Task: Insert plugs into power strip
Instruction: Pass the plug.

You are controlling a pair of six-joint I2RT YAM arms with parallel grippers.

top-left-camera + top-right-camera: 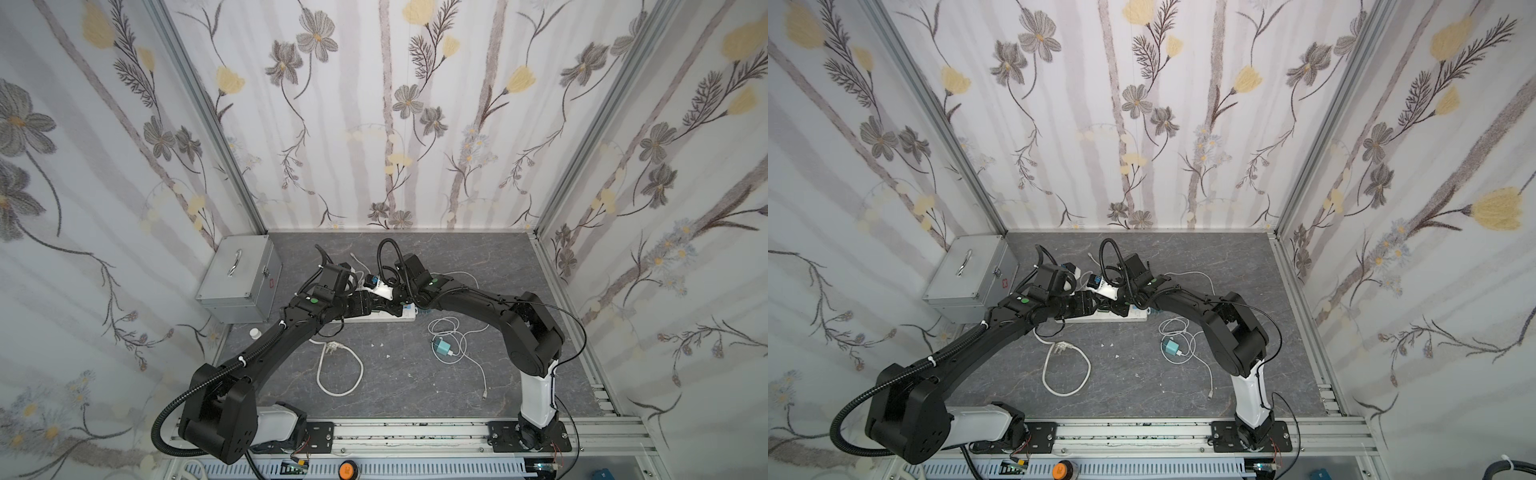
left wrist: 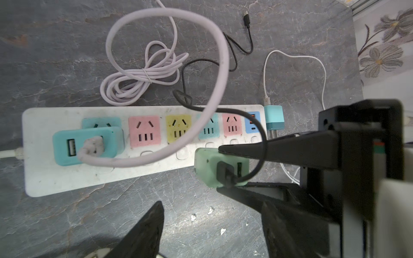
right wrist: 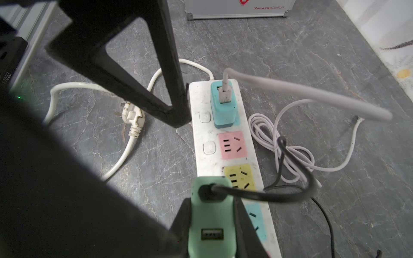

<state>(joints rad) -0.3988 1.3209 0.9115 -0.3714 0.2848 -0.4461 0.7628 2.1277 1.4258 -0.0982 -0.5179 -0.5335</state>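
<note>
The right gripper (image 2: 221,169) has its jaws clamped on the mint plug (image 3: 210,214). It holds the plug in the air over the switch-side edge of the power strip (image 2: 67,178), roughly level with the free teal socket — not in any socket, and its prongs are hidden in every view. The left gripper (image 2: 211,204) hangs with its jaws apart and nothing between them. One of its fingers (image 3: 178,111) is just beside the strip's edge near the seated teal plug (image 2: 87,147); whether it touches the strip I cannot tell. To insert well, the plug likely needs to shift across onto a free socket, squared to the strip so the prongs meet the straight slots, then go straight down without rocking. Two hazards stand out: the lavender cable (image 2: 223,67) arcs over the middle sockets, and the plug's own black cable (image 2: 263,143) loops close by — either could snag or get trapped under the body. Steadying the strip with the left arm would probably help.
</note>
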